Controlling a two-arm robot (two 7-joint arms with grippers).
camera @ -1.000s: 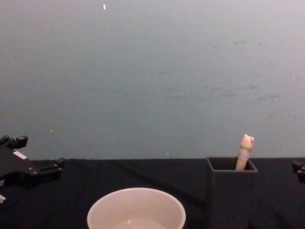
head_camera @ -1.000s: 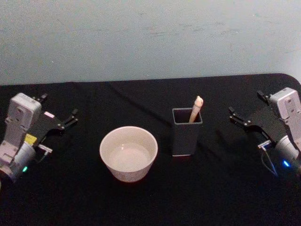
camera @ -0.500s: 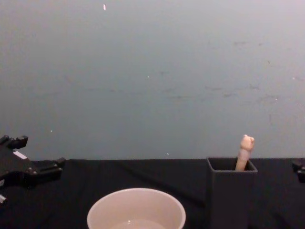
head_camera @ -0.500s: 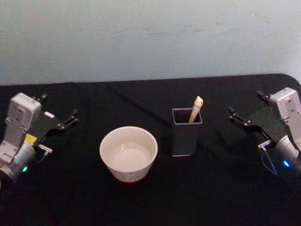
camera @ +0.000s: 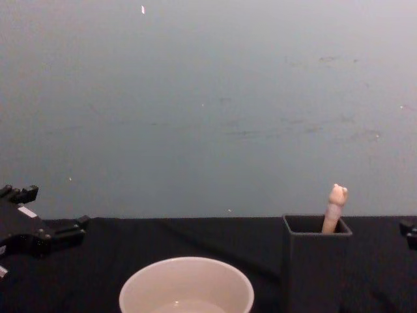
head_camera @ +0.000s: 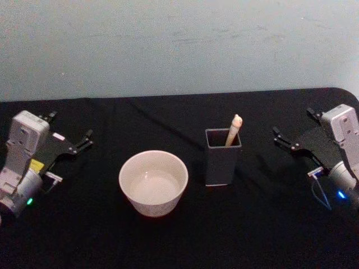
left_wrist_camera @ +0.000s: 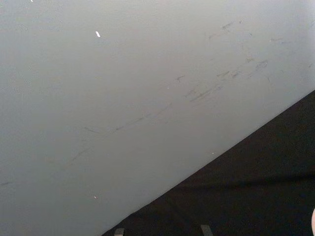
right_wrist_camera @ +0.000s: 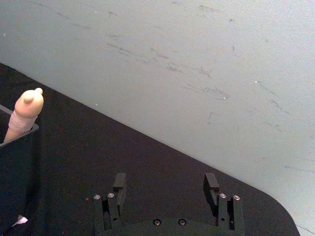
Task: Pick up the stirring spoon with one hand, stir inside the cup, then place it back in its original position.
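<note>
Grippers both released, nothing held: you've got the left gripper (head_camera: 72,124) over the left side of the black table (head_camera: 168,115) and the right gripper (head_camera: 293,121) over the right side.
Your stirring spoon (head_camera: 234,128) stands tilted in the dark grey holder (head_camera: 222,165), its knobbed handle end poking above the rim at the back right corner. You'll see the cup (head_camera: 151,204) just beside the holder on its left, not touching it. Both grippers are well apart from cup and holder.
</note>
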